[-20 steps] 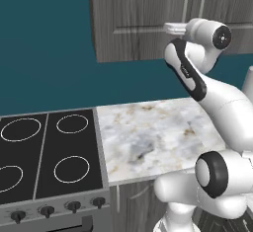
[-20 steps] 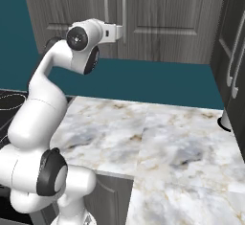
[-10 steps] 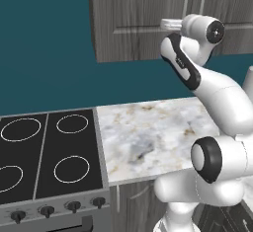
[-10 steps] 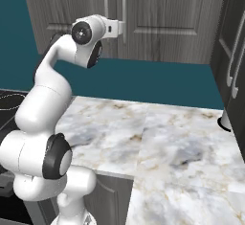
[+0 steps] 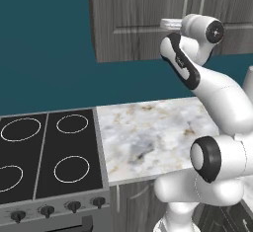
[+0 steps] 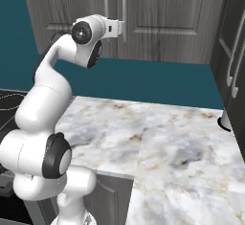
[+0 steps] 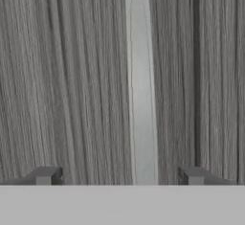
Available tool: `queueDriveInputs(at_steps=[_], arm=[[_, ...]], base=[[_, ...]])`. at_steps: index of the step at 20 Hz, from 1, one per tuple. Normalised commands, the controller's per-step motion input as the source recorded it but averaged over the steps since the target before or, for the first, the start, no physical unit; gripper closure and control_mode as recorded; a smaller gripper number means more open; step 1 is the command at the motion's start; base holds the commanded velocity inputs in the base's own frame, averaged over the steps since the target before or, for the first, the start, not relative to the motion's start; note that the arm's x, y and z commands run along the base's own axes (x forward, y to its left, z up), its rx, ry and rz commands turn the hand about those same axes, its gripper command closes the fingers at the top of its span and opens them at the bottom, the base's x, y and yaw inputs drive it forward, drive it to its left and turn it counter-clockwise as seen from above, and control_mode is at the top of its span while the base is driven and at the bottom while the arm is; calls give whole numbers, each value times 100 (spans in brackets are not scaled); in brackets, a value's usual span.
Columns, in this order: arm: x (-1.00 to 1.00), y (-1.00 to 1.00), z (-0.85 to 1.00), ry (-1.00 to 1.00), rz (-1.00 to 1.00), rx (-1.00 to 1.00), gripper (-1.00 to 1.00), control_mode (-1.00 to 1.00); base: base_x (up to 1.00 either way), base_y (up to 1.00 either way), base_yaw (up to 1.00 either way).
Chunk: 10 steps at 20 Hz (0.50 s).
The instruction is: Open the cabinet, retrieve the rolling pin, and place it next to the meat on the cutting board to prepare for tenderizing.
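Note:
The grey wood-grain cabinet (image 5: 138, 19) hangs on the wall above the counter, both doors shut (image 6: 162, 13). My gripper (image 6: 120, 27) is raised to the doors at handle height, also seen from the left (image 5: 167, 24). In the hand view the gripper (image 7: 120, 176) is open. One slim silver bar handle (image 7: 142, 75) runs upright between the two dark fingertips (image 7: 48, 175), with a gap on either side. The rolling pin is hidden, and the cutting board and meat are out of view.
A marble counter (image 5: 153, 132) lies below the arm and stretches right (image 6: 182, 147). A black four-ring stove (image 5: 44, 152) sits to its left. A tall dark unit with long bar handles (image 6: 234, 51) stands at the far right.
The hand has risen slightly and pushed forward to the cabinet doors, so the handle now lies between the fingers. The doors have not moved.

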Motion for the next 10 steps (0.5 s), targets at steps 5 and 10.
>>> queueDriveInputs(at_steps=[5,10], arm=[[0,0,0,0,0,0,100,-100],[3,-4,0,0,0,0,100,-100]], base=[[0,0,0],[0,0,0]])
